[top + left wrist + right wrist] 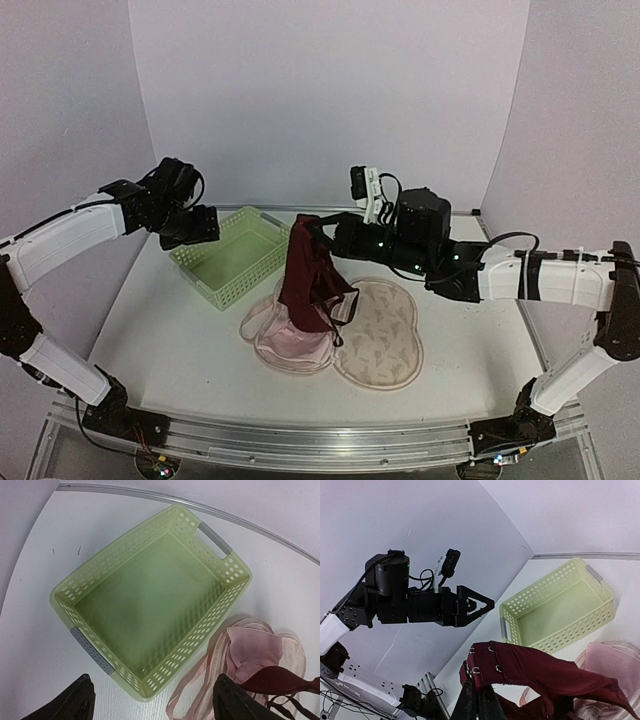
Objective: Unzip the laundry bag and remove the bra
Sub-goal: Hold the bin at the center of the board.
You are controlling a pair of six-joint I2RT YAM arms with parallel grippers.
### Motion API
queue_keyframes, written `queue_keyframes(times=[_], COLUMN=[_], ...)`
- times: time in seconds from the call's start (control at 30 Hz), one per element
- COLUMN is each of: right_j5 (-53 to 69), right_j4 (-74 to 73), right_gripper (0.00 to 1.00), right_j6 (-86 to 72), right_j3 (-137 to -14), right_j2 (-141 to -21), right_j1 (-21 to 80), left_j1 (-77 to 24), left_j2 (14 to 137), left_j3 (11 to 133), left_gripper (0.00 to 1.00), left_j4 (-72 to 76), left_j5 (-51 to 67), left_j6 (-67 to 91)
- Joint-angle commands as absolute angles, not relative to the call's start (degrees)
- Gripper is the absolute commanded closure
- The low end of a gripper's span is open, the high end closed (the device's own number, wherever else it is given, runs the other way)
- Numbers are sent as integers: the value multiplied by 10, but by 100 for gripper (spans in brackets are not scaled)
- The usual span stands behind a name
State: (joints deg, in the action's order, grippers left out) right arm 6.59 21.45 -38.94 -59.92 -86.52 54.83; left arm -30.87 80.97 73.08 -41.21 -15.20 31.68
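Observation:
The laundry bag (385, 335) lies unzipped and spread open on the table, its patterned half on the right and its pink lining (290, 340) on the left. The dark maroon bra (312, 280) hangs above the bag from my right gripper (303, 228), which is shut on its hook-and-eye band (520, 662). The bra's lower end still trails onto the pink lining. The right fingertips (470, 702) pinch the band's end. My left gripper (197, 225) hovers open over the basket's near corner, its dark fingers (75, 702) wide apart with nothing between them. The pink lining (260, 650) and a bit of bra (280, 680) show at the left wrist view's lower right.
A light green lattice basket (230, 255) with grey handles stands empty at the back left, next to the bag; it also fills the left wrist view (150, 600). The left arm (410, 602) hangs in the air opposite the right wrist. Grey walls close in the table.

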Motion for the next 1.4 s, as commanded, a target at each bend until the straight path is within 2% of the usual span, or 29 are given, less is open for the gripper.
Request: queue_keyframes(times=[0.0, 0.17, 0.4, 0.57, 1.07, 1.37], right_j5=[69, 95, 158, 189, 178, 100], right_j4=[236, 225, 218, 205, 133, 44], right_gripper=[100, 100, 100, 100, 100, 100], right_j6=[-369, -353, -332, -324, -301, -293], right_j3=[-609, -614, -616, -628, -741, -877], right_j2=[-821, -799, -780, -772, -801, -889], right_j1=[548, 548, 548, 548, 548, 548], left_j1=[-301, -299, -298, -228, -91, -74], left_j2=[803, 803, 797, 795, 788, 832], left_j3=[759, 759, 706, 644, 604, 582], left_gripper=[19, 19, 20, 22, 22, 23], left_j4=[-363, -352, -287, -260, -261, -260], left_j5=[-94, -57, 98, 167, 127, 120], left_j6=[332, 332, 356, 383, 436, 508])
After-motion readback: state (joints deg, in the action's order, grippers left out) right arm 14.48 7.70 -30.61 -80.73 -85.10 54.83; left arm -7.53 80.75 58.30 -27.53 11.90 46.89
